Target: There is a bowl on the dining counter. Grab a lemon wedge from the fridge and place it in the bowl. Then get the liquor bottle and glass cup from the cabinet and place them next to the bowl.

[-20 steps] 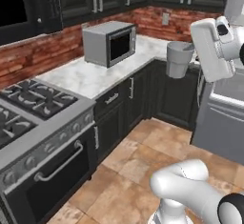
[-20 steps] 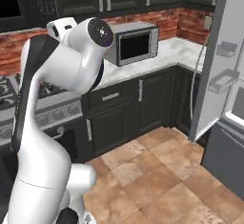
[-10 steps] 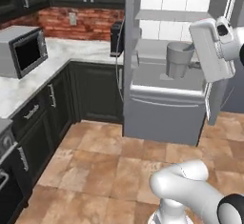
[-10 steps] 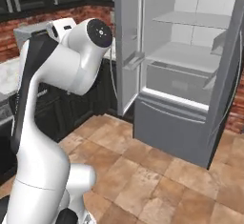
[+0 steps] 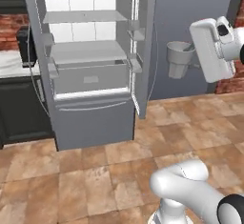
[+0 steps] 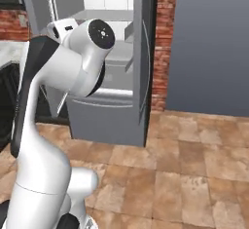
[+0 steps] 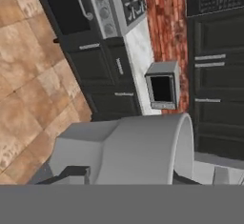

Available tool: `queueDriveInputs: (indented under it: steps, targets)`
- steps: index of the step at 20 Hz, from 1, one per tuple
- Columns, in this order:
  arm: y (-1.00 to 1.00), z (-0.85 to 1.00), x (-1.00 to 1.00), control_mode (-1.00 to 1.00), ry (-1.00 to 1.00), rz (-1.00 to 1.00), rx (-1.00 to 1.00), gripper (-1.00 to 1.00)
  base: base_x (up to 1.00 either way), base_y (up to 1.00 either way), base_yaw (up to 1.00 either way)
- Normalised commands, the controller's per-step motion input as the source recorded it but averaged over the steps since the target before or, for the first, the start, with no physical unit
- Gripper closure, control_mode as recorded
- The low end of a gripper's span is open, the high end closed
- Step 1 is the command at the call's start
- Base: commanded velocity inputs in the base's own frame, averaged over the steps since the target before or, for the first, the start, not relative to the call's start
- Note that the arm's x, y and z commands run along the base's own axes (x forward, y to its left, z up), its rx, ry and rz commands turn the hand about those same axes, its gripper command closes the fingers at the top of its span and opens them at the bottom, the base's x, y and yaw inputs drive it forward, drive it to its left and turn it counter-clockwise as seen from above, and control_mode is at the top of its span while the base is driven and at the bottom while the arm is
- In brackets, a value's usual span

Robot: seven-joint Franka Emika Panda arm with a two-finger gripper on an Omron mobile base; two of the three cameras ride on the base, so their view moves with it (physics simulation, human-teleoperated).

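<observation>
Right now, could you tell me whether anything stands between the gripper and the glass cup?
Nothing visible does. The glass cup sits upright in the gripper, whose jaws are closed on it. In the left base view the open fridge stands off to the left, apart from the cup.

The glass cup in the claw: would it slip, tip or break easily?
The glass cup looks smooth and tapered, so it might slide in the claw if gripped loosely. It looks empty and thin-walled, so probably light, yet likely to break if dropped on the tiled floor.
</observation>
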Motion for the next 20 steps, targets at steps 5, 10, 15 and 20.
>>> queueDriveInputs:
  steps: [5,10,15,20]
  targets:
    - [0.0,0.0,0.0,1.0,0.0,0.0,0.0,1.0,0.05,-0.54,-0.52]
    - [0.0,0.0,0.0,1.0,0.0,0.0,0.0,1.0,0.23,-0.46,-0.54]
    - [0.0,0.0,0.0,1.0,0.0,0.0,0.0,1.0,0.47,-0.27,-0.57]
    - [0.0,0.0,0.0,1.0,0.0,0.0,0.0,1.0,0.58,-0.15,-0.57]
